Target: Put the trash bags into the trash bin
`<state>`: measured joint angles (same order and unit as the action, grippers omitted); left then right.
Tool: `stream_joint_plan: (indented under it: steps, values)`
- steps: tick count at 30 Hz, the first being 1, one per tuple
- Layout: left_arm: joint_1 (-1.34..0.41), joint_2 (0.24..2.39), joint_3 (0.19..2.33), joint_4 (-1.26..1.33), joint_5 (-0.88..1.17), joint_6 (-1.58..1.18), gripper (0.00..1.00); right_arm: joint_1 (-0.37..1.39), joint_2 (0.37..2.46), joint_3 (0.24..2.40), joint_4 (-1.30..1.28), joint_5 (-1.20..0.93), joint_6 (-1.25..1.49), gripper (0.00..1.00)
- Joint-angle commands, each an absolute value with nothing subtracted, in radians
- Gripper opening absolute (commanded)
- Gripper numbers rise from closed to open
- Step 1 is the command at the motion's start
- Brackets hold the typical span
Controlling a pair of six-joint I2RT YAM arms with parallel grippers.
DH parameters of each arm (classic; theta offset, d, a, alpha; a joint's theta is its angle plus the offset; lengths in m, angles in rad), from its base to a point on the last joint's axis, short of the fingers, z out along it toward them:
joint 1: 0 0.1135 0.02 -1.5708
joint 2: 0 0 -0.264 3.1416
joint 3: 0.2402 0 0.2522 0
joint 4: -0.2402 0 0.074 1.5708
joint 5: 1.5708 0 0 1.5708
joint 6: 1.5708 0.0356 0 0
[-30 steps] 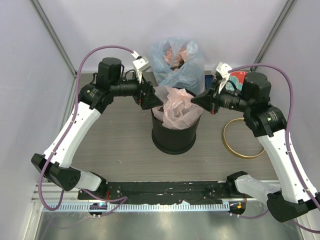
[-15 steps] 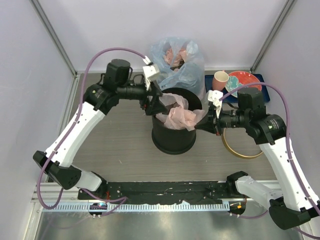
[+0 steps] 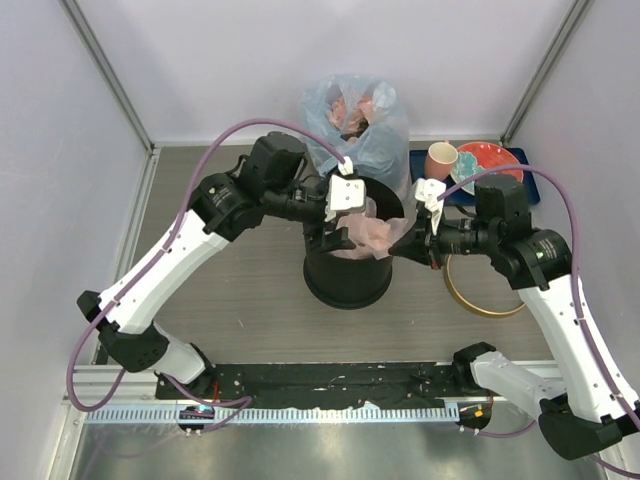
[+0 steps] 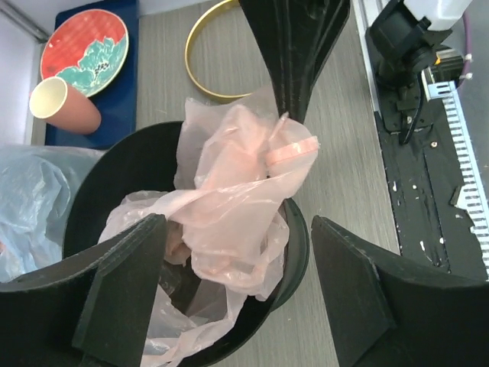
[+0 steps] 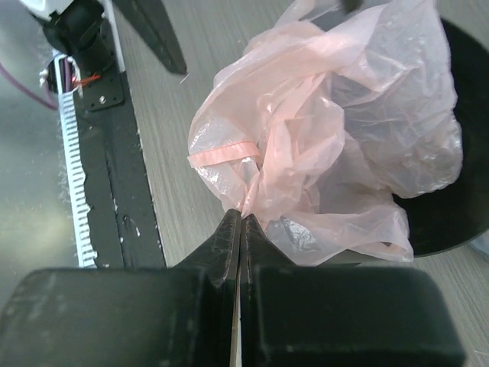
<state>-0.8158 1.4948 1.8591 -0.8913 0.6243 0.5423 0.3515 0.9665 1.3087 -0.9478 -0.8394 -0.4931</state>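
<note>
Swung in over the round black plastic bin point(image 3: 345, 285), the left end effector point(image 4: 237, 229) now hangs wide open; the right end effector point(image 5: 238, 218) pinches the crinkly pale-pink plastic bag point(image 4: 229, 191) at the rim. That bag sits bunched in the bin's mouth and likely still needs pushing down.

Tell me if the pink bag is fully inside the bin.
Partly: pink bag spills over the black bin's rim, right gripper pinching its edge.

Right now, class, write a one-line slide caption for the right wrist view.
Right gripper, fingers shut, pinches the pale-pink trash bag at the black trash bin's edge.
</note>
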Motion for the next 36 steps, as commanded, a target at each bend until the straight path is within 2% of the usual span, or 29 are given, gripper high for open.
stream_joint_plan:
  steps: [1,9,18,19,20,22,26,29,34,36]
  values:
    - [-0.821,1.474,1.858,-0.890,0.532,0.585,0.78,0.356,0.940,1.357,-0.787,-0.793,-0.371,0.01]
    - [-0.816,1.335,1.634,-0.775,0.453,0.494,0.76,0.354,0.965,1.387,-0.655,-0.744,-0.224,0.01]
    - [-0.815,1.393,1.654,-0.678,0.449,0.373,0.74,0.331,1.015,1.413,-0.555,-0.719,-0.109,0.01]
    - [-0.815,1.407,1.679,-0.689,0.462,0.370,0.71,0.328,1.019,1.422,-0.548,-0.718,-0.101,0.01]
    - [-0.815,1.420,1.687,-0.698,0.477,0.385,0.59,0.322,1.025,1.427,-0.545,-0.700,-0.092,0.01]
    - [-0.815,1.420,1.680,-0.715,0.517,0.400,0.50,0.310,1.032,1.436,-0.532,-0.681,-0.068,0.01]
    - [-0.815,1.370,1.631,-0.791,0.606,0.512,0.17,0.273,1.057,1.437,-0.517,-0.625,-0.051,0.01]
    - [-0.816,1.341,1.615,-0.911,0.698,0.633,0.03,0.255,1.092,1.433,-0.518,-0.525,-0.041,0.01]
    - [-0.818,1.305,1.563,-1.136,0.741,0.880,0.00,0.198,1.153,1.414,-0.544,-0.443,-0.066,0.01]
    - [-0.819,1.298,1.534,-1.160,0.735,0.896,0.00,0.189,1.167,1.404,-0.564,-0.431,-0.083,0.01]
